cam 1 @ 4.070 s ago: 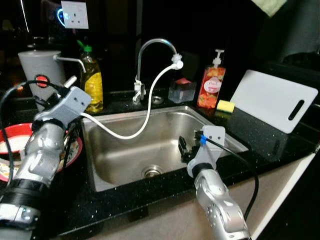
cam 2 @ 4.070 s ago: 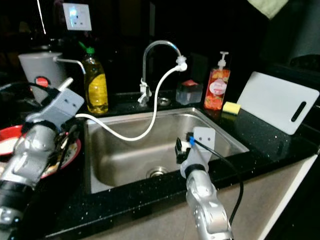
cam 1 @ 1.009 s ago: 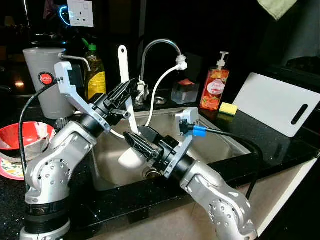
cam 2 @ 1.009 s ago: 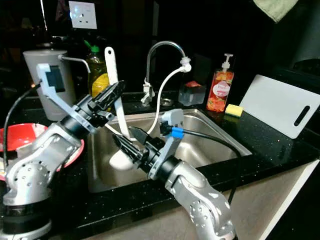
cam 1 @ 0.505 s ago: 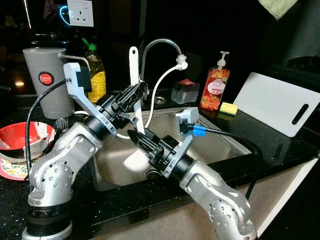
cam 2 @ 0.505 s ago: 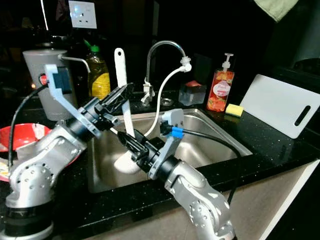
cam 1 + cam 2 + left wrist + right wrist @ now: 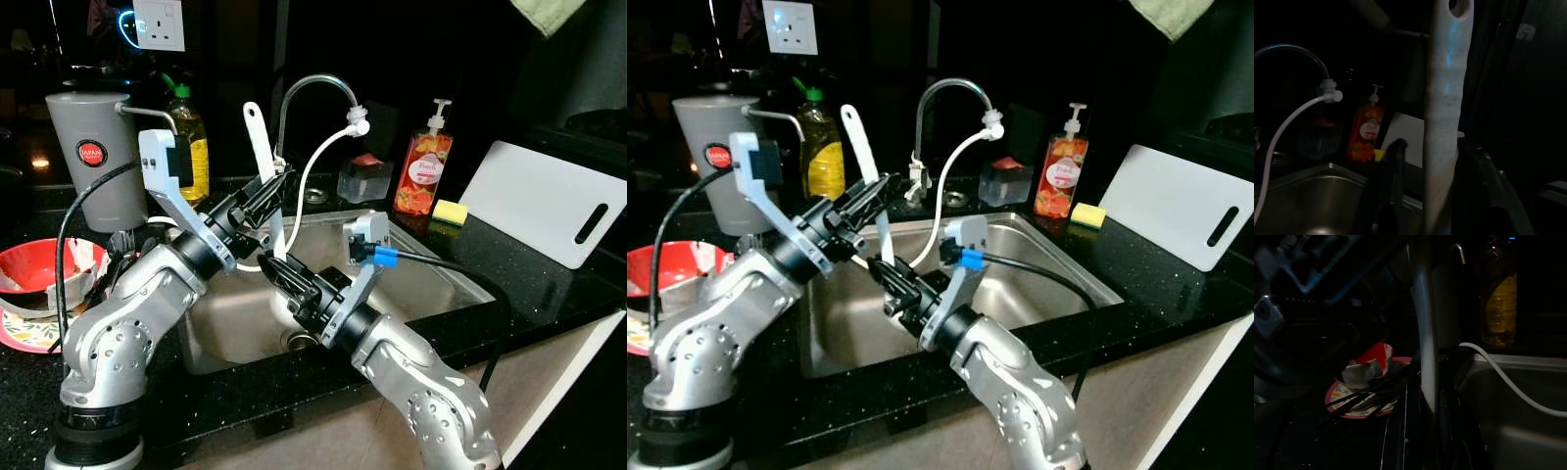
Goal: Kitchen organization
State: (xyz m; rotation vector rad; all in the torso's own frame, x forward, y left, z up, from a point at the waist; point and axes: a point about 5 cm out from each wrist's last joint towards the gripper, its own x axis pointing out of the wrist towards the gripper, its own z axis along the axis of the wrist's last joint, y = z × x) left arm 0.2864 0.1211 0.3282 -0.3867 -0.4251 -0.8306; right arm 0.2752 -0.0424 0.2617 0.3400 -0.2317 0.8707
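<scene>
1. The white spatula (image 7: 263,171) is held upright over the sink (image 7: 431,269), handle up, probably so drips land in the basin and not on the counter (image 7: 534,284).
2. Left gripper (image 7: 269,196) has its fingers (image 7: 1393,169) open around the handle.
3. Right gripper (image 7: 286,277) sits lower, at the blade end (looks like a handover), its fingers either side of the lower handle; I can't tell if they're actually squeezing it.

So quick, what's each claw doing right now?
Left claw: open around the white spatula's upright handle over the sink.
Right claw: around the spatula's lower part; cannot tell whether it grips.
</scene>
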